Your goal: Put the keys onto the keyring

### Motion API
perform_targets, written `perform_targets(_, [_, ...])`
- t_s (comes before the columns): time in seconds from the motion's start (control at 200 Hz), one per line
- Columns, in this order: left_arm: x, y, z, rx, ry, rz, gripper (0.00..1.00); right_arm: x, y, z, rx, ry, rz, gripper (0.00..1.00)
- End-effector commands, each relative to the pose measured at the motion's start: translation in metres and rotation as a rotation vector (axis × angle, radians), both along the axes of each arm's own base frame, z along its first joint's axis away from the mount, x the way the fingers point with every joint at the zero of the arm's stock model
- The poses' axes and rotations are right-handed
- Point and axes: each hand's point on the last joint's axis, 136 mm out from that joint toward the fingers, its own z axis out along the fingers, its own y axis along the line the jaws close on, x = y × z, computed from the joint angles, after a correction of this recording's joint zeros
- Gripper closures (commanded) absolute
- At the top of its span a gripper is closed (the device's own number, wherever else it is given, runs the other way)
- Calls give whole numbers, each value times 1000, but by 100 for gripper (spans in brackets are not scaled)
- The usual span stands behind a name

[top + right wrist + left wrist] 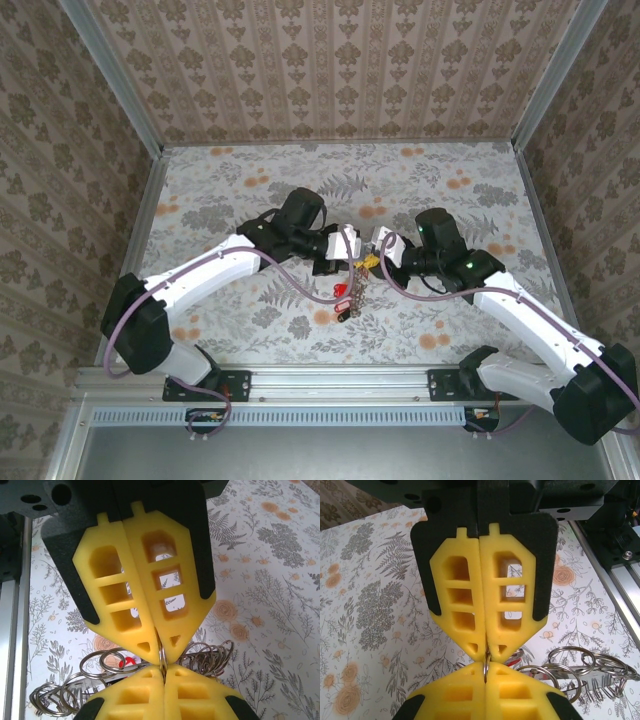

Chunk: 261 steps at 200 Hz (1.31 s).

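**A:** Where's the keyring relative to the grippers?

**B:** The left gripper [486, 652] and the right gripper [160, 652] meet tip to tip above the middle of the table, left one on the left. Between them sits the keyring [485, 667], seen edge-on as a thin metal line running into both sets of tips.

**A:** So both are clenched?

**B:** Yes. The left wrist view shows its yellow fingers [457, 605] pressed flat together with the ring's edge pinched at the very tip. The right wrist view shows the same: its fingers [112, 595] are together and the ring is nipped at the point.

**A:** And the keys?

**B:** From the top camera, the keys [341, 291] sit just nearer than the meeting point. There is a red one and a dark one closer to the near edge. I can't tell whether they dangle or rest on the surface. A cluster of small split rings [570, 662] spreads out beside the tips, and a speck of red shows among them in the right wrist view.

**A:** And the surface?

**B:** The table [230, 190] is covered in a pale cloth printed with grey ferns and orange flowers. Brown patterned wallpaper [330, 70] closes off the left, far and right sides. A metal rail [340, 380] runs along the near edge, where the arm bases are bolted.
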Motion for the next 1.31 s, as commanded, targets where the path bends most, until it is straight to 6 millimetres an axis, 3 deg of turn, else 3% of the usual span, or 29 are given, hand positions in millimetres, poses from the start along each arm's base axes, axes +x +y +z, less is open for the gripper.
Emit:
perform_targets(0.0, [-1, 1, -4, 27, -8, -8, 100, 1, 7, 35, 64, -109, 26, 97])
perform_targets(0.3, [-3, 4, 30, -231, 94, -20, 100, 6, 2, 10, 135, -87, -11, 82])
perform_targets(0.675, [-1, 8, 31, -282, 129, -16, 100, 7, 2, 16, 204, -104, -20, 79])
perform_targets(0.905, [-4, 9, 38, -315, 140, -36, 100, 9, 5, 16, 217, -105, -16, 82])
perform_targets(1.3, [-9, 11, 44, -340, 154, -66, 100, 13, 8, 13, 216, -100, -9, 96])
